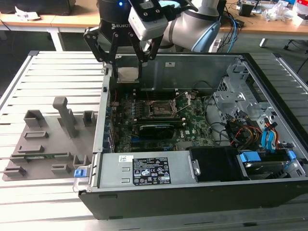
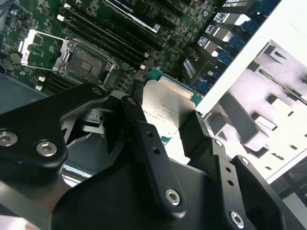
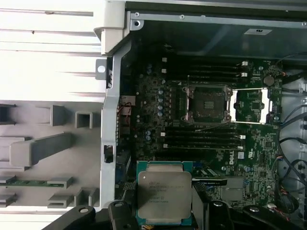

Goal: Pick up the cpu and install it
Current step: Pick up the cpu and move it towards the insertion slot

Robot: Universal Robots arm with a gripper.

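Above the open computer case point(image 1: 192, 198), the cpu point(image 1: 129, 73), tight inside the hand point(image 1: 129, 62).

A slatted metal table point(image 1: 48, 72); behind, wooden desks point(image 1: 269, 26) strewn with cables point(image 1: 234, 30), perhaps over dark floor point(image 1: 26, 42).

An open black computer case point(image 1: 192, 204) lies on the slatted metal desk point(image 1: 53, 77). Its green motherboard point(image 1: 195, 118) is exposed, and the square socket point(image 1: 160, 109) has its lid swung open. A labelled power supply point(image 1: 144, 171) lines one wall. Beside the case, on the exterior view's left, a grey parts tray point(image 1: 43, 144) holds a green memory stick point(image 3: 26, 182).
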